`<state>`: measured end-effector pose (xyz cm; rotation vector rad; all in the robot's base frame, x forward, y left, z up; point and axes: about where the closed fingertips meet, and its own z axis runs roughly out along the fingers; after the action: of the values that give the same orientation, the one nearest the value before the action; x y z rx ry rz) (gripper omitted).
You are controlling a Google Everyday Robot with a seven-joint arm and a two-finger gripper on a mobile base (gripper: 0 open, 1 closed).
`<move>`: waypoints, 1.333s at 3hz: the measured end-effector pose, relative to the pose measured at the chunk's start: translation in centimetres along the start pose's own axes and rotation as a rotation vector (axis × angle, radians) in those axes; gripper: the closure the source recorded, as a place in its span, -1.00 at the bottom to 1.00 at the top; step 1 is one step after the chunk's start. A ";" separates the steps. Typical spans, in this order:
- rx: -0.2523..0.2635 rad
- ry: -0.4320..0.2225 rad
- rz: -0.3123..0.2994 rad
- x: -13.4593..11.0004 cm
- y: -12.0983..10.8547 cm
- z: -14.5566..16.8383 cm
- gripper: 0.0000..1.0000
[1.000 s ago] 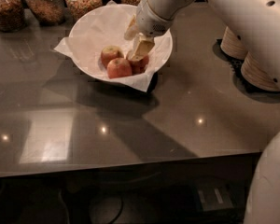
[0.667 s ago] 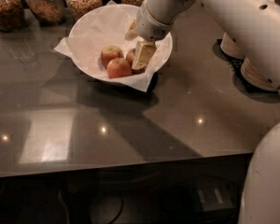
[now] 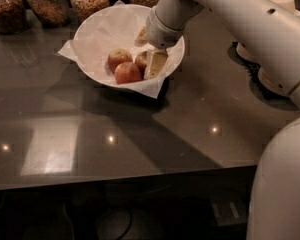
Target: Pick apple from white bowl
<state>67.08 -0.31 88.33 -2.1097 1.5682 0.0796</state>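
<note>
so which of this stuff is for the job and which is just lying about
job: deep red apple, white bowl, tool down in the bowl at that apple
lying about: orange-red apple, green-topped apple, four jars behind, stacked bowls at right

Dim room; small lamp glints dot the glossy desk (image 3: 190, 109) near 6 o'clock. The gripper (image 3: 149, 52) sits in the brightly lit white bowl (image 3: 96, 28) at 12 o'clock, with a dark shadow beneath.
</note>
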 end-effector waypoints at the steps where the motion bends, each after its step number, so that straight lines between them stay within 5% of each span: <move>1: -0.009 0.012 0.003 0.4 -0.1 0.6 -0.38; 3: -0.016 0.036 0.034 1.4 -0.8 1.6 -0.26; 4: -0.021 0.043 0.040 1.7 -0.7 1.7 -0.04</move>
<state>68.68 -0.89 86.53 -2.1095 1.6418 0.0647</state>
